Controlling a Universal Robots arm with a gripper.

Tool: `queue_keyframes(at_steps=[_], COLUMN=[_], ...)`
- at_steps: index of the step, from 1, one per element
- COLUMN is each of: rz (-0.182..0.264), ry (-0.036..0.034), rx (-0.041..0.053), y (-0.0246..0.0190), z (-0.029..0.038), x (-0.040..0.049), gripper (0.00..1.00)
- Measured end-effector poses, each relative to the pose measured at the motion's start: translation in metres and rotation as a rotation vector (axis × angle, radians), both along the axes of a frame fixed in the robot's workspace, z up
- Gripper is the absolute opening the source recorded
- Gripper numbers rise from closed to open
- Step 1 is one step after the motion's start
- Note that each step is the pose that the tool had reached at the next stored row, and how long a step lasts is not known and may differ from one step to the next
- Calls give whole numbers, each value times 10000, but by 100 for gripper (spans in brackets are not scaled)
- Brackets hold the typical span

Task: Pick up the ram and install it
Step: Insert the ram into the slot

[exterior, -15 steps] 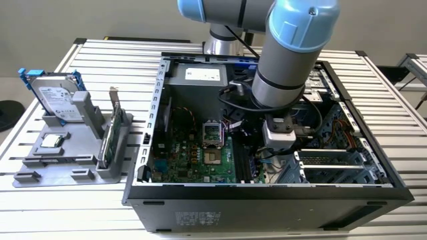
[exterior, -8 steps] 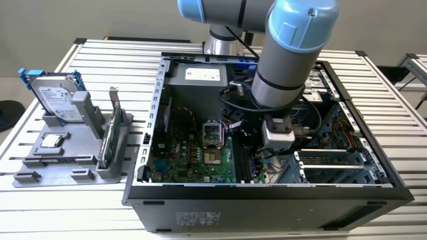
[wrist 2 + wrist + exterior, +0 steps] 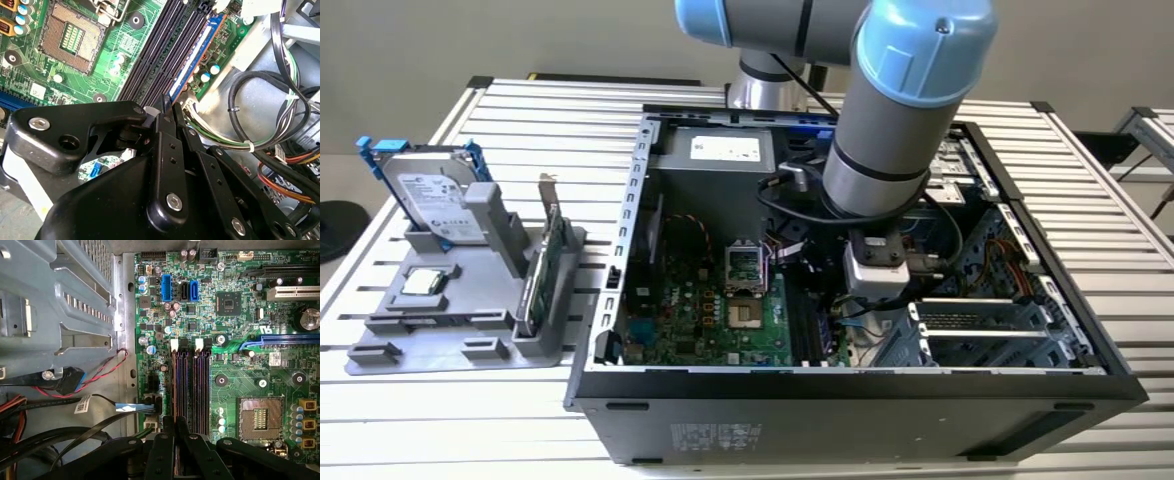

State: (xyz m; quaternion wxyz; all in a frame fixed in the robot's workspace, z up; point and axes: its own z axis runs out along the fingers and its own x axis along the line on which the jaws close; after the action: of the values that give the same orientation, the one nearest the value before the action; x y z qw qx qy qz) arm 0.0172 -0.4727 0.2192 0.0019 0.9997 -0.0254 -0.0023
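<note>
The ram (image 3: 194,57) is a thin dark-blue stick standing on edge in the memory slot nearest the motherboard's edge; in the first wrist view it is a narrow line (image 3: 176,390) along that slot. My gripper (image 3: 169,103) is down inside the open computer case (image 3: 607,300), with its black fingers closed together on the near end of the ram's top edge. The same gripper (image 3: 174,422) sits over the slot row, and it hangs under the arm (image 3: 874,300) in the exterior view. How deep the ram sits in the slot I cannot tell.
Three dark empty slots (image 3: 200,390) lie beside the ram, with the processor socket (image 3: 260,417) beyond them. Cable bundles (image 3: 260,125) and a drive cage (image 3: 55,305) crowd the other side. Outside the case a grey holder (image 3: 400,320) carries a hard drive (image 3: 434,195) and a green bracketed card (image 3: 544,265).
</note>
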Motion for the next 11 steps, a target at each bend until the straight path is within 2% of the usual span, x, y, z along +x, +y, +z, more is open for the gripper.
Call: queue_keyframes(at_steps=[11], rz=[-1], ry=[0], rx=[1], y=[1], z=[-2], x=[0], gripper=[0])
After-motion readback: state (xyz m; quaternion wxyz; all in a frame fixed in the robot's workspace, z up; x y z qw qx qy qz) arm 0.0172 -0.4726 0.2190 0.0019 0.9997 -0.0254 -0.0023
